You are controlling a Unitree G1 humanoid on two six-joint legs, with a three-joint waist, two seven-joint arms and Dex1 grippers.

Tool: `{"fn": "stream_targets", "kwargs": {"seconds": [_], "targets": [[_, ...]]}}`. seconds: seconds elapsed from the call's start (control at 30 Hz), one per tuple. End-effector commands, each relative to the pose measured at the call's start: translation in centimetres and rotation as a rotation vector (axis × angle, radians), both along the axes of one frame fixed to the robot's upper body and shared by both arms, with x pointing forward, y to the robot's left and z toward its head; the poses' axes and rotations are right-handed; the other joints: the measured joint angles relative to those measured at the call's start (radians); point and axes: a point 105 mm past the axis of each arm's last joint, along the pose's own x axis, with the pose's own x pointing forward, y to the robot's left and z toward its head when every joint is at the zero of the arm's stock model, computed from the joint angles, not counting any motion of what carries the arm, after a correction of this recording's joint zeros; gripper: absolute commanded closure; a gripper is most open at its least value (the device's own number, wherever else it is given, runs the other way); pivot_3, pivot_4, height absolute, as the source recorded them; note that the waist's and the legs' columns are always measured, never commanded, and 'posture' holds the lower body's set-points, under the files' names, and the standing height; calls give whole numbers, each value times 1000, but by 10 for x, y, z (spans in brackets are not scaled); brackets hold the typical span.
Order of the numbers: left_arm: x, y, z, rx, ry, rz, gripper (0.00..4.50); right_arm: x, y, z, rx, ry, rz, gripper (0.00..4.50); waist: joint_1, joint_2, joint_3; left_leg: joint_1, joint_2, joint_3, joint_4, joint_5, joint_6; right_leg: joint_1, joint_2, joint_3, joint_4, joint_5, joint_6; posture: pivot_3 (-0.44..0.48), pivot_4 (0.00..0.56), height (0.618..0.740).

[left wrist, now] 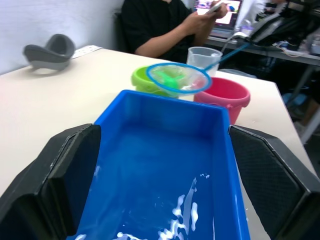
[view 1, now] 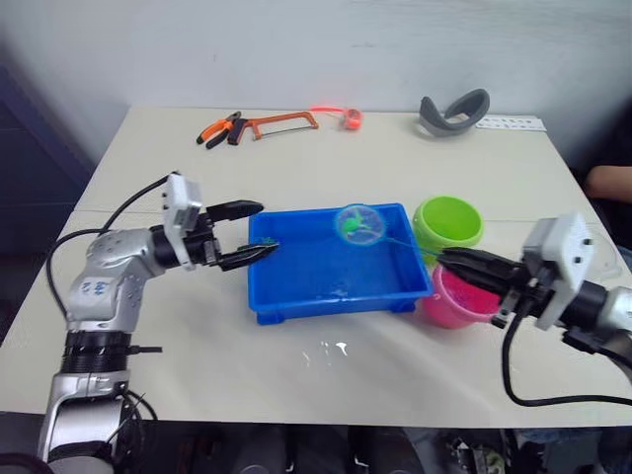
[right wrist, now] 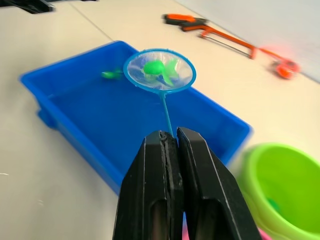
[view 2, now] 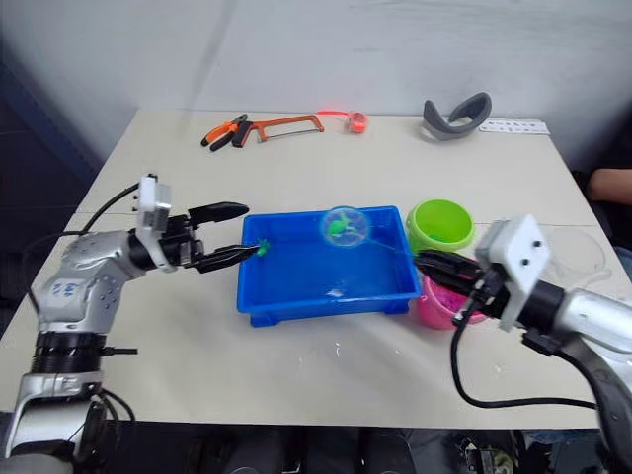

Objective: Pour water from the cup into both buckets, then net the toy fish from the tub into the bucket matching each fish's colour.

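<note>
White table (view 1: 197,326), net (right wrist: 160,70) holding green fish (right wrist: 159,67), pink bucket (view 1: 449,301) perhaps half hidden

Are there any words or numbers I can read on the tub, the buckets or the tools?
None can be read.
The tub, the green bucket and the pink bucket: no print shows.
The white strip at the table's far edge bears marks, too small to read.
The laptop screen behind the table: too blurred to read.

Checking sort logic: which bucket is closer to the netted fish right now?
The lime green bucket, beside the tub's far right corner. The net holds a green fish near it; the pink bucket sits nearer the right gripper.
</note>
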Motion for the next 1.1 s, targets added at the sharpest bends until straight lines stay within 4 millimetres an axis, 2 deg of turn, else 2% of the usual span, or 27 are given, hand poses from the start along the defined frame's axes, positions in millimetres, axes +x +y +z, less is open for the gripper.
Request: {"fn": "stream_targets", "kwargs": {"seconds": [0.03, 0.17, 0.3, 0.5, 0.67, 0.8, 1.1], "targets": [[0, -15, 10, -3, -34, -47, 77, -4, -21, 17, -34, -73, -66, 4500, 0, 0, 0, 0, 0, 0, 0, 0, 0, 0, 0, 0, 0, 0, 0, 0, 150, 740], [3, -30, 14, -20, -41, -72, 77, -2, -45, 19, -97, -100, -153, 4500, 0, 0, 0, 0, 0, 0, 0, 0, 0, 0, 1, 0, 0, 0, 0, 0, 150, 740], [0, -49, 13, -60, -19, -114, 77, 5, -72, 6, -285, -170, -253, 4500, 2, 0, 0, 1, -1, 0, 0, 1, 1, 1, 4, 0, 0, 0, 1, 0, 150, 740], [-5, -59, 4, -70, 9, -134, 77, 20, -94, -9, -403, -245, -380, 4500, -2, 0, 0, 1, -1, 0, 0, 1, 0, 1, 5, 1, 0, 0, 1, 0, 150, 740], [-6, -57, 0, -58, 16, -133, 77, 33, -96, -9, -590, -387, -395, 4500, -1, 0, 0, 2, 0, 1, 0, 2, -1, 1, 7, 3, 1, 0, 1, 0, 150, 740], [-6, -55, -4, -50, 19, -125, 77, 40, -101, -5, -802, -539, -405, 4500, -1, 0, 0, 2, 0, 1, 0, 2, -2, 1, 8, 4, 1, 0, 1, 0, 150, 740], [-6, -52, -9, -42, 13, -111, 77, 42, -96, -17, -1235, -776, -204, 4500, -2, 0, 0, 2, 1, 1, 0, 3, -3, 1, 9, 5, 0, 0, 1, 0, 150, 740]]}}
